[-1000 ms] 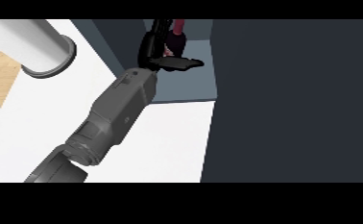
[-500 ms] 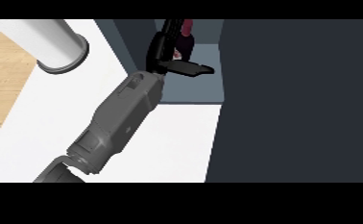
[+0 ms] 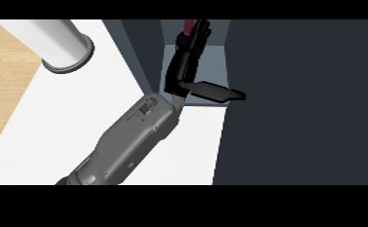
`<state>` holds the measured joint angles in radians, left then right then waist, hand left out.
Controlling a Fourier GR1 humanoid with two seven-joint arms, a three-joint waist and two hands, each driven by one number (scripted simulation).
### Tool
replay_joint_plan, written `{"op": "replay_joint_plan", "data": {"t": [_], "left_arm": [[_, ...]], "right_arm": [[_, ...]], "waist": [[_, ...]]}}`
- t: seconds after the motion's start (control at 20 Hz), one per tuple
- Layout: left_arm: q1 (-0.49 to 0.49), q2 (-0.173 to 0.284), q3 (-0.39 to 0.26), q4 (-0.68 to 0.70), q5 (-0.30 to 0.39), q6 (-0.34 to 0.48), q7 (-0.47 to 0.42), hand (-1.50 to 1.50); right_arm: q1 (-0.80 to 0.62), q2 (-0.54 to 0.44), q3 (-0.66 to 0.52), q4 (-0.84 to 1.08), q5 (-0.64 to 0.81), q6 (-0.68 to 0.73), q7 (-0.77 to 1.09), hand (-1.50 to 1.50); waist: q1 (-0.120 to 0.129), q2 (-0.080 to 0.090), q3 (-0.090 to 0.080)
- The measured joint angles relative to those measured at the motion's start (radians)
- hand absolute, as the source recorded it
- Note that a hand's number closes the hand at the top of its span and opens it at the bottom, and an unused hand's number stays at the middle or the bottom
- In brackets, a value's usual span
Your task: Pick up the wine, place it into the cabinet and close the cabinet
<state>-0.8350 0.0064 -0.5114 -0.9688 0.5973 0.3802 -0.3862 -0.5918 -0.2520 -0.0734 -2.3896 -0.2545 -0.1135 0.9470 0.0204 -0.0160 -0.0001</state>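
Right now, what I read on my head view:
Hand: I see one hand (image 3: 183,70), black, on a grey forearm (image 3: 126,145) rising from the lower edge; which side it belongs to I cannot tell.
Fingers: they (image 3: 200,38) reach up into the cabinet (image 3: 215,50) and lie in front of the wine (image 3: 188,28); the thumb (image 3: 215,92) juts out to the right, apart from them.
Wine: only a dark red sliver shows at the top, inside the cabinet opening, mostly hidden by the hand.
Cabinet: its door (image 3: 295,104) stands open, a dark panel filling my view's right side.
Counter (image 3: 79,109): white, beneath the forearm.
Cylinder (image 3: 54,43): white, upright at upper left, well apart from the hand.
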Motion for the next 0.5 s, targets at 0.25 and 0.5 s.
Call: {"op": "replay_joint_plan", "data": {"t": [0.25,0.5], "left_arm": [[0.137,0.02,-0.112,-0.236,-0.032,0.178,0.065,-1.5],[0.255,0.024,-0.204,-0.409,-0.041,0.324,0.073,-1.5]], "right_arm": [[-0.007,0.005,0.019,0.007,0.009,-0.006,-0.015,-1.5],[-0.029,-0.006,0.023,-0.001,0.015,-0.02,-0.001,-1.5]], "waist": [[-0.003,0.006,0.001],[-0.013,0.01,0.001]]}}
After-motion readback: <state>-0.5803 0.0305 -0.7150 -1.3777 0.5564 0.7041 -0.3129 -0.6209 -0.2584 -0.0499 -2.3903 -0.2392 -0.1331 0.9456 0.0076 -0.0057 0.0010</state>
